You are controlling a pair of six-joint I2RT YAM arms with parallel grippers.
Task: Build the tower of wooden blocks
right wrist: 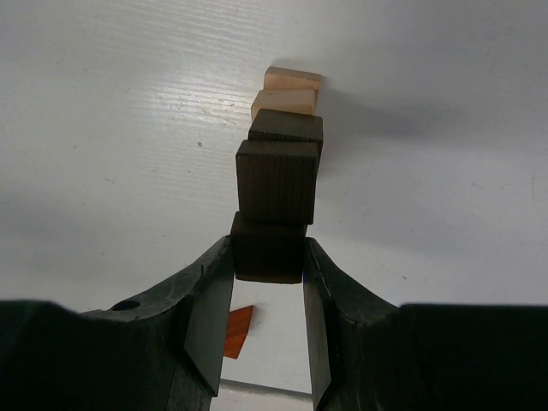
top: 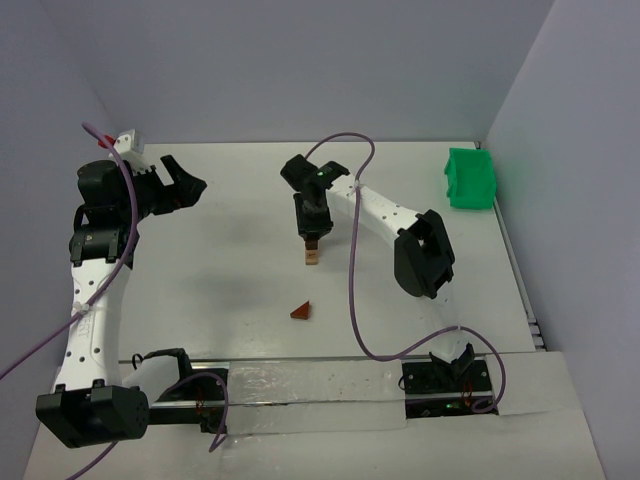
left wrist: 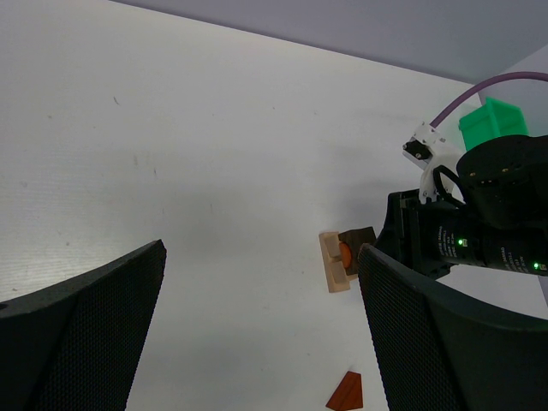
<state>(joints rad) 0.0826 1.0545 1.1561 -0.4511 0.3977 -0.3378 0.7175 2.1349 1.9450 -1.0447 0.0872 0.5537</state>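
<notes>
On the white table [top: 200, 290] the tower [top: 311, 257] stands several blocks high, the right gripper [right wrist: 268, 261] clamping its top dark block [right wrist: 268, 244]. Only the wedge [top: 301, 311] at its 6 o'clock seems left to place; the left gripper [top: 183, 177] gapes wide.

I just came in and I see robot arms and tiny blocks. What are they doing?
They are building a wood block tower. The right gripper is shut on a dark brown block, holding it right at the top of the stack of tan and dark pieces. The left gripper hangs open, off to the left, holding nothing. A reddish-brown wedge lies alone on the table, nearer the arm bases, and a green bin sits in the far right corner.
</notes>
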